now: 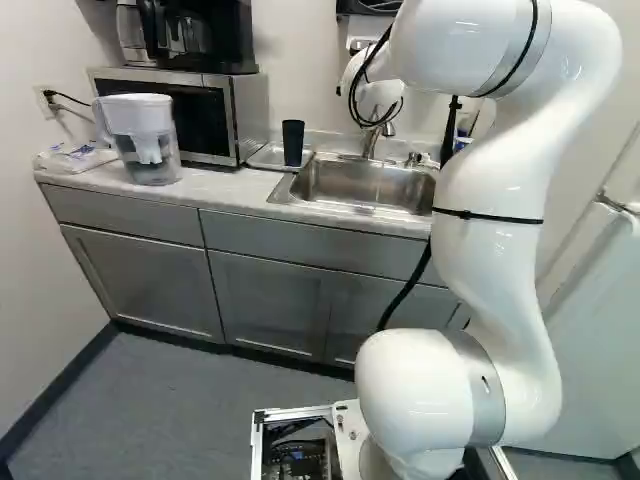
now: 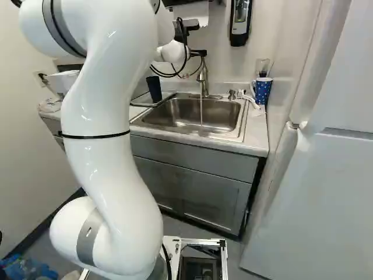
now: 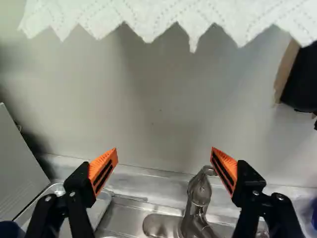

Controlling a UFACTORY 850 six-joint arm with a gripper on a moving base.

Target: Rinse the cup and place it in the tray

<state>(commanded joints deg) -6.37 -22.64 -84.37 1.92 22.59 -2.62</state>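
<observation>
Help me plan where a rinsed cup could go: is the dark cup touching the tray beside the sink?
Touching. The left base view shows the dark cup upright, its base resting on the tray.

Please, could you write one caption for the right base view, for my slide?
Water runs from the tap into the sink; the dark cup stands on the tray beside it.

In the right base view, the smooth white arm (image 2: 111, 122) mostly hid the silver metal microwave (image 1: 207, 115); the left base view cropped the black plastic coffee maker (image 1: 215, 40).
</observation>
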